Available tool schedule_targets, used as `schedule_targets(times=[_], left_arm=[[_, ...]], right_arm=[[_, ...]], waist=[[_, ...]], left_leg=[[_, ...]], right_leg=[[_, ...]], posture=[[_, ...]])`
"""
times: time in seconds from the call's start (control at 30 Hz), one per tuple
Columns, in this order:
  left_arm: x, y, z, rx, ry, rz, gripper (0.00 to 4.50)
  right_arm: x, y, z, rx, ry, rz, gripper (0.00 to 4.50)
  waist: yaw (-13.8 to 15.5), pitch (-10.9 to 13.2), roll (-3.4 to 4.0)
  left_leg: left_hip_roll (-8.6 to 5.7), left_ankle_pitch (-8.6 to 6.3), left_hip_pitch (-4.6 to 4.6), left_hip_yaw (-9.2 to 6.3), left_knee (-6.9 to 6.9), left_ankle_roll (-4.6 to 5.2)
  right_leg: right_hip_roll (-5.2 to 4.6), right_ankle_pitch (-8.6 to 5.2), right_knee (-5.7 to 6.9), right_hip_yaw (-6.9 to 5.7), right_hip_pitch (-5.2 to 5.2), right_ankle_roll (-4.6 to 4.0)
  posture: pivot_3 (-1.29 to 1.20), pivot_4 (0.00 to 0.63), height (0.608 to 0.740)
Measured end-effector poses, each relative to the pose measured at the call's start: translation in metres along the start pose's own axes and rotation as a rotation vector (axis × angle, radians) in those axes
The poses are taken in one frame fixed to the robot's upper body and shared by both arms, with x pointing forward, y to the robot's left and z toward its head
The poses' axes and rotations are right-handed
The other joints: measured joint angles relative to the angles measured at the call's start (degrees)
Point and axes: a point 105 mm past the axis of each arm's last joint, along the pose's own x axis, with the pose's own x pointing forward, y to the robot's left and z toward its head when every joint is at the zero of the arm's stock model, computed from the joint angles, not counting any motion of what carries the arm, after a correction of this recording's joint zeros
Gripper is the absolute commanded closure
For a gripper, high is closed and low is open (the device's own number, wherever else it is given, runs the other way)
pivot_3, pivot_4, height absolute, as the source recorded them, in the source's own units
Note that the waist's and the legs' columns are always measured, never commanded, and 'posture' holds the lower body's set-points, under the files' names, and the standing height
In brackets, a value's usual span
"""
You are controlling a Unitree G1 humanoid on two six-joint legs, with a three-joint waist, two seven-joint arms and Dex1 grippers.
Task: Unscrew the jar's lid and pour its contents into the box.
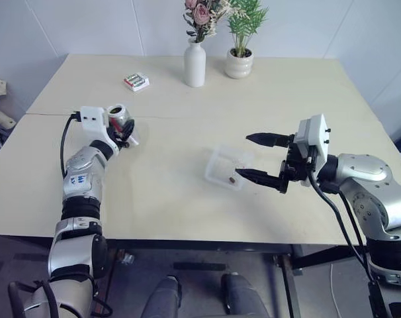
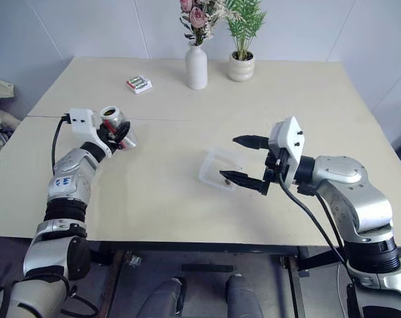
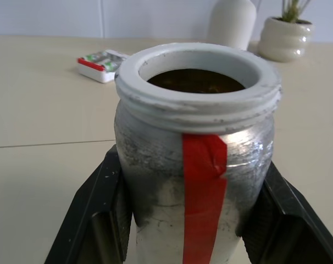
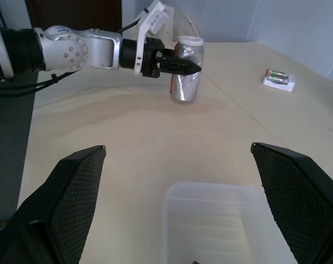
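Left gripper: clamped on the jar, one black finger on each side; held over the left part of the tabletop, near the seam across it.
Jar: upright, mouth open, no lid on; white threaded rim, silvery smeared wall, red strip down the side. Whether resting on the tabletop or held just above it: cannot tell.
Contents: dark brown, seen inside through the mouth.
Right gripper: fingers wide apart, empty, pointing across the tabletop toward the left arm, well above the tabletop, at the box's right side.
Box: clear, shallow, on the tabletop right of centre, toward the near edge; one small brown bit on its floor.
Battery pack: far left part of the tabletop.
White vase, potted plant: side by side at the far edge, middle.
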Motion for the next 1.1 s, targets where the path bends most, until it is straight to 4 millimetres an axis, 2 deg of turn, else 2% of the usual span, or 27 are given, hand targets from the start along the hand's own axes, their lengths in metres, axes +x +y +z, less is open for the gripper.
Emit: schedule_targets(times=[0.17, 0.27, 0.47, 0.53, 0.67, 0.73, 0.93, 1.1], left_arm=[[-0.012, 0.03, -0.01, 0.002, -0.021, 0.128, 2.38], [-0.015, 0.035, -0.018, -0.007, -0.013, 0.158, 2.38], [-0.015, 0.038, -0.02, 0.013, -0.034, 0.187, 2.38], [-0.014, 0.034, -0.02, 0.042, -0.036, 0.162, 1.64], [-0.014, 0.035, -0.022, 0.044, -0.036, 0.168, 0.46], [-0.015, 0.036, -0.024, 0.037, -0.032, 0.173, 0.04], [-0.021, 0.037, -0.014, 0.088, -0.067, 0.151, 0.04], [-0.038, 0.044, -0.002, 0.175, -0.081, 0.135, 0.04]], right_arm=[[0.004, 0.001, 0.011, -0.066, -0.053, 0.0, 0.03], [0.004, 0.002, 0.012, -0.073, -0.058, 0.0, 0.03], [0.004, 0.002, 0.011, -0.071, -0.056, -0.001, 0.03], [0.004, 0.001, 0.011, -0.073, -0.054, -0.004, 0.0], [0.004, 0.001, 0.01, -0.075, -0.049, -0.008, 0.0], [0.003, 0.001, 0.009, -0.072, -0.048, -0.01, 0.0], [0.002, 0.002, 0.007, -0.062, -0.041, -0.011, 0.0], [0.001, 0.004, 0.006, -0.054, -0.034, -0.004, 0.0]], waist=[[-0.2, 0.0, 0.0], [-0.2, 0.0, 0.0], [-0.3, 0.0, 0.0], [-0.2, 0.0, 0.0], [-0.3, 0.0, 0.0], [-0.3, 0.0, 0.0], [-0.4, 0.0, 0.0], [-0.5, 0.0, 0.0]], left_leg=[[0.01, 0.0, 0.01, 0.0, -0.06, 0.0], [0.02, 0.0, 0.0, 0.01, -0.08, 0.0], [0.02, 0.0, 0.01, 0.02, -0.12, 0.0], [0.02, 0.0, 0.01, 0.01, -0.12, 0.0], [0.02, 0.0, 0.01, 0.02, -0.14, 0.0], [0.03, 0.0, 0.01, 0.01, -0.16, 0.0], [0.09, 0.0, 0.0, 0.03, -0.21, 0.0], [0.38, 0.0, 0.0, 0.07, -0.28, -0.01]], right_leg=[[0.03, 0.01, -0.03, -0.01, -0.02, -0.01], [0.02, 0.01, -0.06, -0.01, -0.02, -0.02], [0.03, 0.02, -0.08, -0.01, -0.02, -0.02], [0.03, 0.02, -0.08, -0.01, -0.02, -0.03], [0.03, 0.02, -0.11, -0.01, -0.02, -0.02], [0.04, 0.02, -0.11, -0.01, -0.03, -0.03], [0.04, 0.02, -0.16, 0.0, -0.04, -0.03], [0.06, 0.04, -0.21, 0.02, -0.05, -0.07]], posture=[[0.0, 0.15, 0.74], [0.0, 0.15, 0.74], [0.0, 0.15, 0.74], [0.0, 0.15, 0.74], [0.0, 0.15, 0.74], [0.0, 0.15, 0.74], [0.0, 0.15, 0.74], [0.0, 0.15, 0.74]])
